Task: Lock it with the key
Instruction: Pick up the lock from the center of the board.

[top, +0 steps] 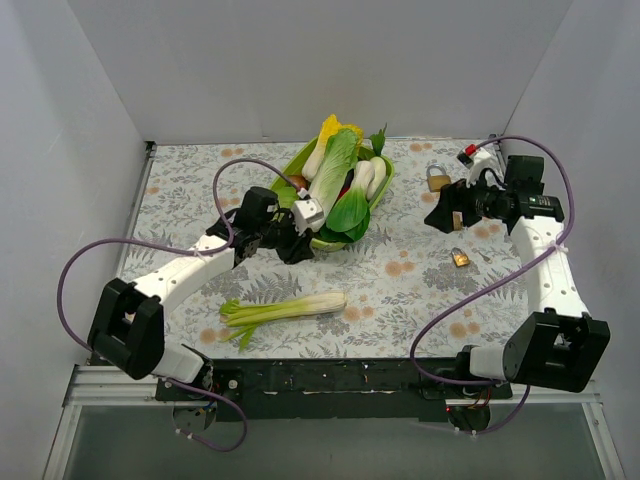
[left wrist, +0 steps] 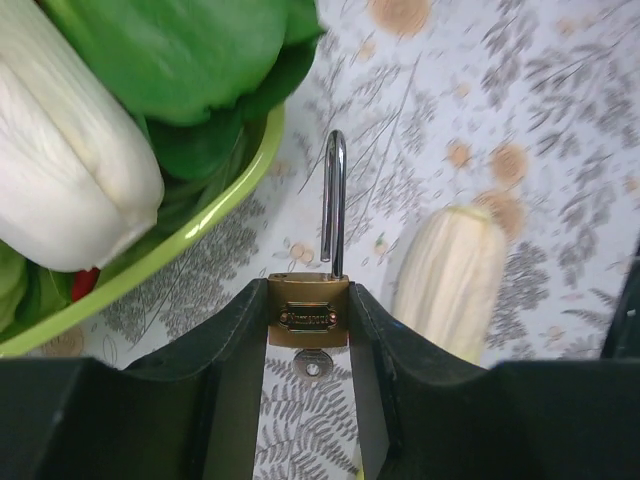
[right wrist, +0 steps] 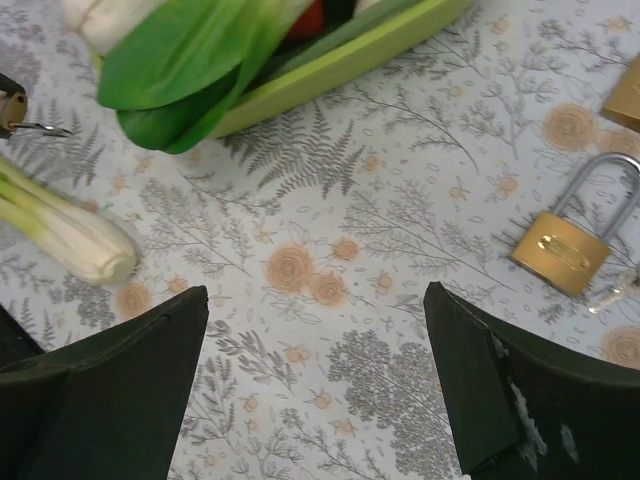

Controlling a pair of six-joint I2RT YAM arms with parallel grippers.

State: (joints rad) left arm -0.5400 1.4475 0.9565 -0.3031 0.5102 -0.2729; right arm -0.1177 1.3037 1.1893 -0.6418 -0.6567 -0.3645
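Observation:
My left gripper (top: 291, 241) (left wrist: 308, 290) is shut on a brass padlock (left wrist: 308, 312) and holds it above the table beside the green basket. The padlock's steel shackle (left wrist: 334, 200) points away from the wrist. A silver key head (left wrist: 313, 366) shows under its body. This padlock also shows in the right wrist view (right wrist: 10, 108). My right gripper (top: 446, 215) (right wrist: 315, 300) is open and empty, above the flowered cloth. A second brass padlock (top: 459, 257) (right wrist: 560, 250) lies on the cloth to its right, with a key (right wrist: 615, 290) beside it.
A green basket (top: 385, 190) (left wrist: 170, 255) (right wrist: 340, 65) of bok choy and other vegetables stands at the back centre. A leek (top: 285, 308) (left wrist: 450, 280) (right wrist: 70, 235) lies near the front. A third padlock (top: 437, 178) (right wrist: 625, 95) lies at the back right. White walls enclose the table.

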